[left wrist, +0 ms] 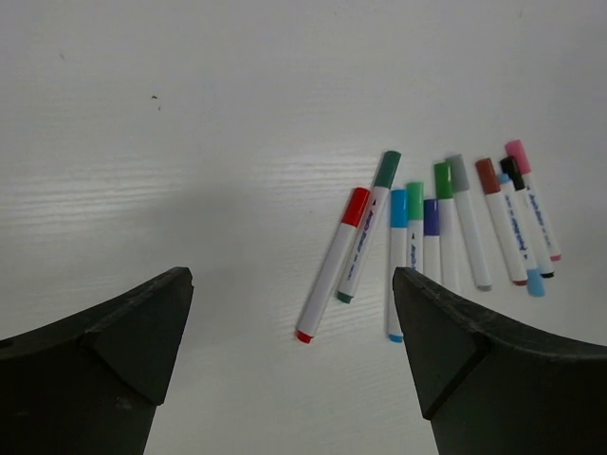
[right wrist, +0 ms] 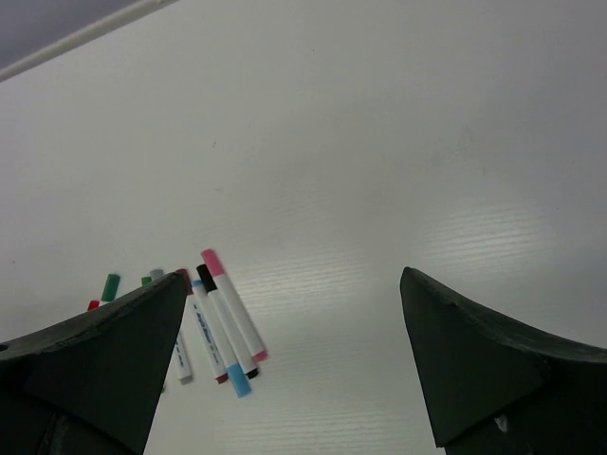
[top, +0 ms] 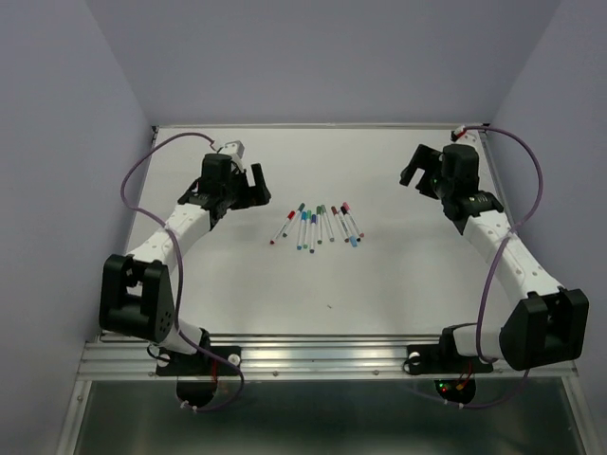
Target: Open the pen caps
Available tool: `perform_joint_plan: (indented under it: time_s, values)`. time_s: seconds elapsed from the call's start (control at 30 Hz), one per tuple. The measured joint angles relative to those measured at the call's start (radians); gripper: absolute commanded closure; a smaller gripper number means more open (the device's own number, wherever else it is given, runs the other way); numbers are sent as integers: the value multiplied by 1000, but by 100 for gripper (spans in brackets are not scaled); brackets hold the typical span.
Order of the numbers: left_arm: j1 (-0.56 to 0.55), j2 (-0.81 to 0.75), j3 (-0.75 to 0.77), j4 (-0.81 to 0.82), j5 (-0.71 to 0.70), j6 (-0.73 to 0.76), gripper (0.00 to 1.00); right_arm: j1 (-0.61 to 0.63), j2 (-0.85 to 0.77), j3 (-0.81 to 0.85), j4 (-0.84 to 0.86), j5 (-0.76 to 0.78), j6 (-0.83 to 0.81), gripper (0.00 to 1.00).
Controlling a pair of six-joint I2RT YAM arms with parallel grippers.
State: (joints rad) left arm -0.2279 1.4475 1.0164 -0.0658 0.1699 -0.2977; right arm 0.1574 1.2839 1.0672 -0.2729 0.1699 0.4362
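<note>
Looking down at the table (top: 398, 284), the pens (top: 318, 226) are lying flat in a loose row around the middle, a few of them touching. Caps (left wrist: 356, 206) are all on, as far as I can see. Left gripper (top: 254, 188) hangs just left of the bunch, jaws spread wide with nothing in them. Its wrist cam has the red pen (left wrist: 330, 270) at the left end of the row. Right gripper (top: 417, 178) is well off to the right, also wide open and carrying nothing. Its cam catches the pink-capped pen (right wrist: 232, 303) at the end of the row nearest it.
</note>
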Motion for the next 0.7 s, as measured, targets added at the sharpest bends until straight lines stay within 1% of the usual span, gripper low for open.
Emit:
perform_joint_plan:
  time_s: [0.2, 0.3, 0.4, 0.57, 0.7]
  values:
    - [-42, 72, -11, -24, -5, 117, 1, 0, 17, 0, 23, -77, -46, 0]
    - [-113, 103, -10, -26, -58, 152, 1, 0, 18, 0, 27, -89, -61, 0]
    - [-176, 172, 9, -52, -129, 161, 1, 0, 18, -3, 35, -92, -72, 0]
    - [-191, 269, 23, -97, -213, 161, 1, 0, 18, -3, 41, -93, -79, 0]
    - [-201, 293, 51, -129, -262, 159, 1, 0, 18, -4, 42, -93, -82, 0]
